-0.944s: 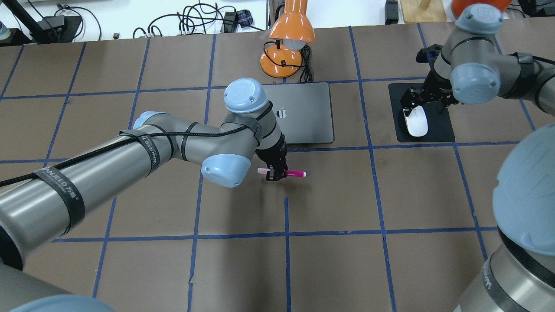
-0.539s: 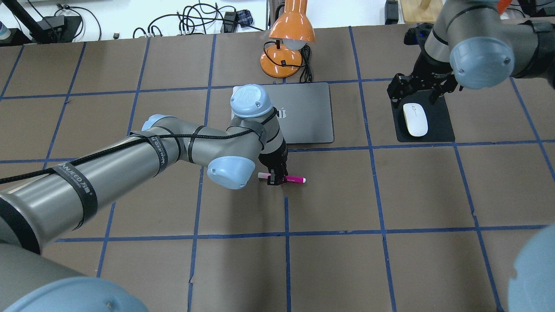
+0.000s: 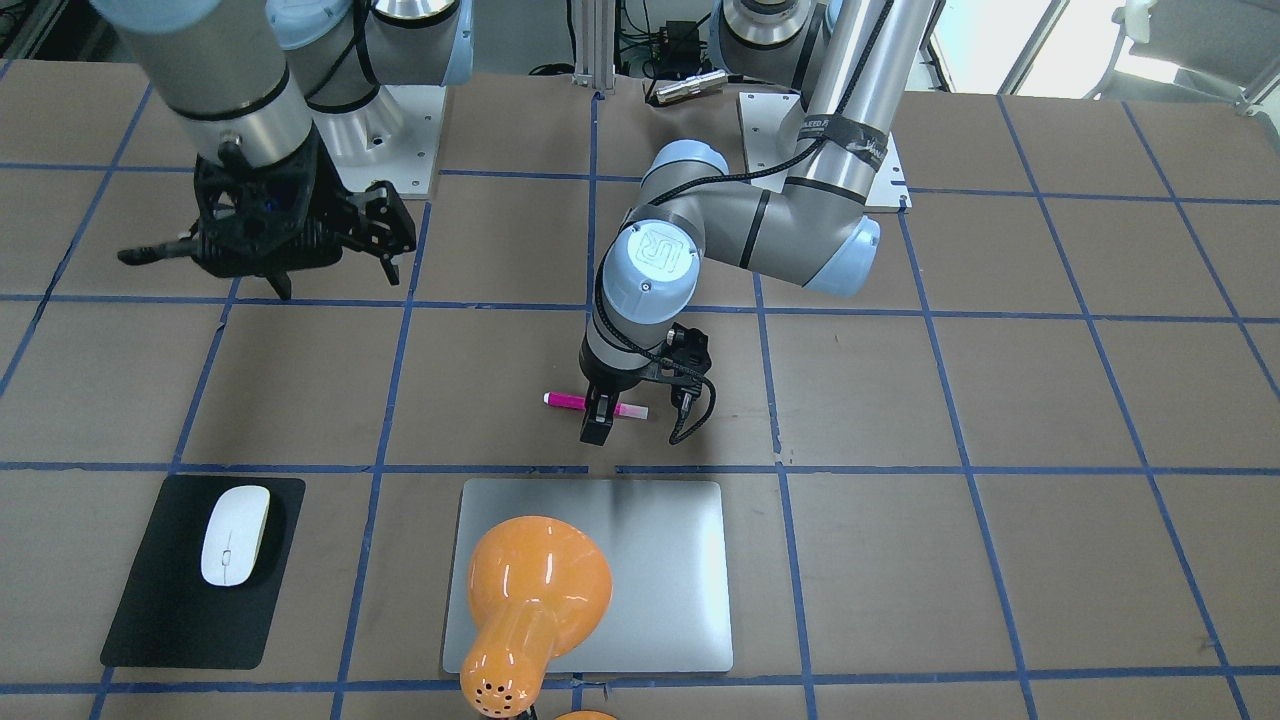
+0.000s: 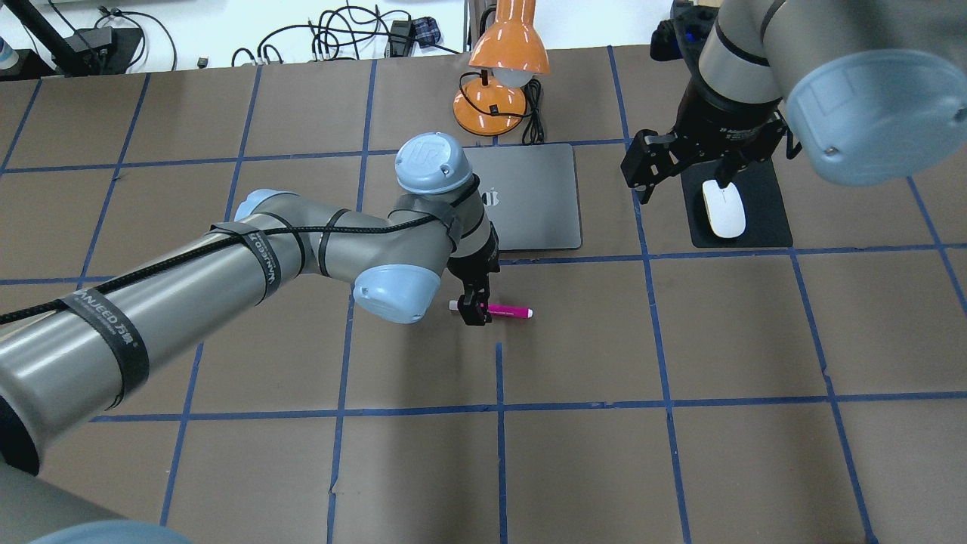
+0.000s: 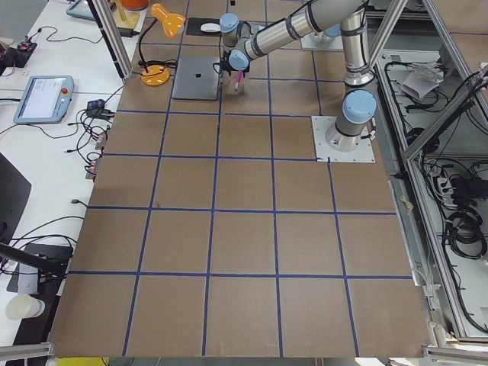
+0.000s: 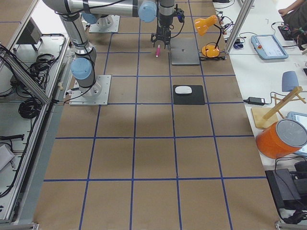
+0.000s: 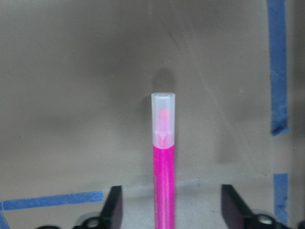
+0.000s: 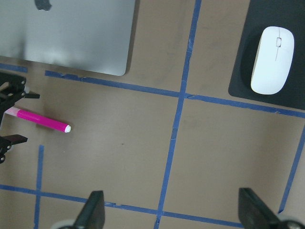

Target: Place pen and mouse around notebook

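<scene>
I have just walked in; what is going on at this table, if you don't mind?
The left gripper is open and down over the pen, one finger on each side. The pen lies on the table on the robot's side of the notebook. The right gripper hangs open in the air, holding nothing. The mouse sits on a black pad beside the notebook.

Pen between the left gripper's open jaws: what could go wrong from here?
1. The left gripper straddles the pen near its middle; if it closes and lifts, the pen might tilt or slip.
2. If it pulls away instead, a jaw could roll the round pen.
3. The mouse is glossy and rounded; the open right gripper might squeeze it off the black pad.
</scene>
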